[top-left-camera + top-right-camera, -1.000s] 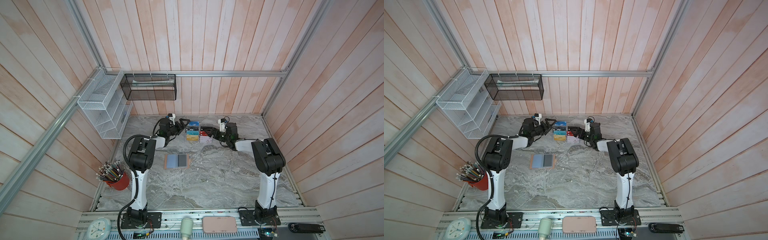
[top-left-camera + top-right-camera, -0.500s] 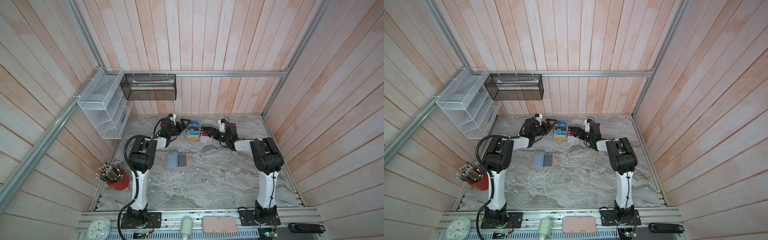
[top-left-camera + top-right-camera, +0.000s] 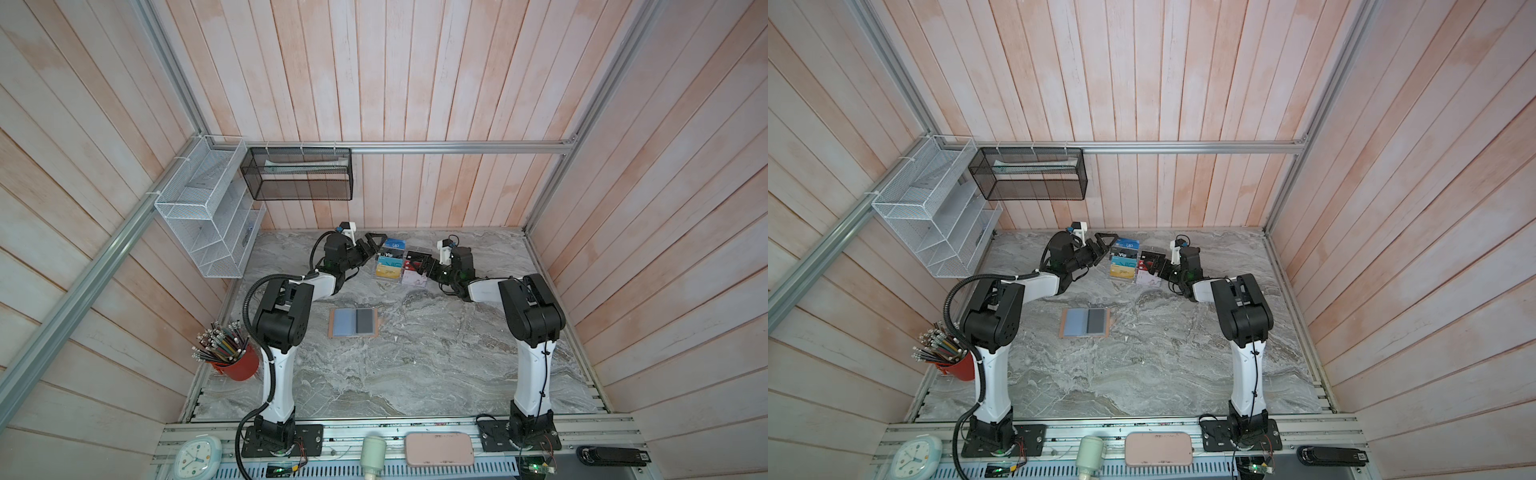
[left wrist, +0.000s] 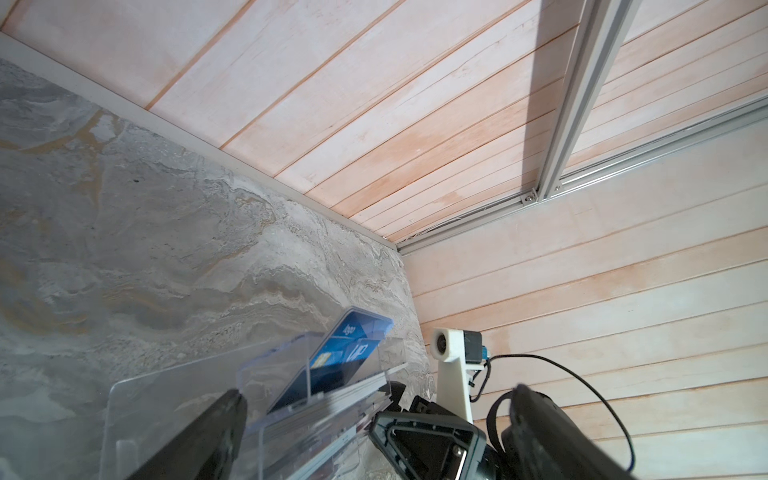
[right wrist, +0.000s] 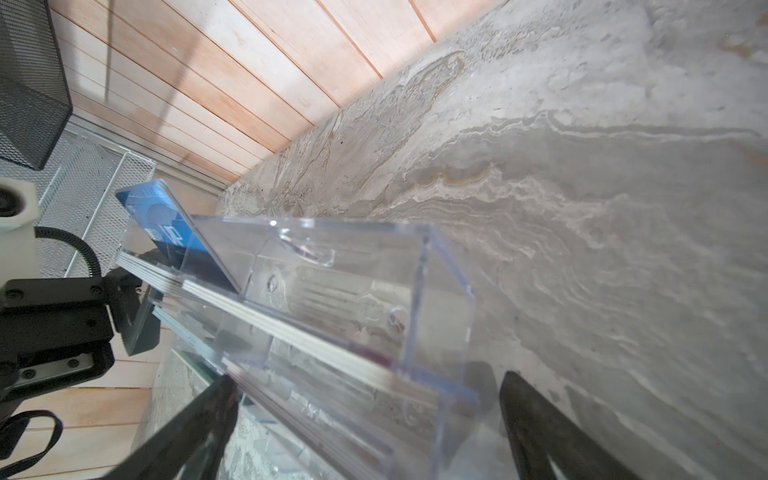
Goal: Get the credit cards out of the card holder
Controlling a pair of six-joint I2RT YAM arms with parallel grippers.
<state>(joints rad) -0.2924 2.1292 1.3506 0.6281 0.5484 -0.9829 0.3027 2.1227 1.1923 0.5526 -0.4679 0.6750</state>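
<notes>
You have one tan wallet [image 3: 354, 328], a flat rectangle lined blue and grey, open on the marble table [image 3: 415, 365], well apart from two grippers: left gripper [image 3: 373, 248] and right gripper [image 3: 418, 266] both spread wide, flanking one clear acrylic rack [image 5: 436, 299] holding a black Vip card [image 3: 389, 254]

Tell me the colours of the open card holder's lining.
The card holder: half pale blue, half grey, tan-pink border; best in a top view.
</notes>
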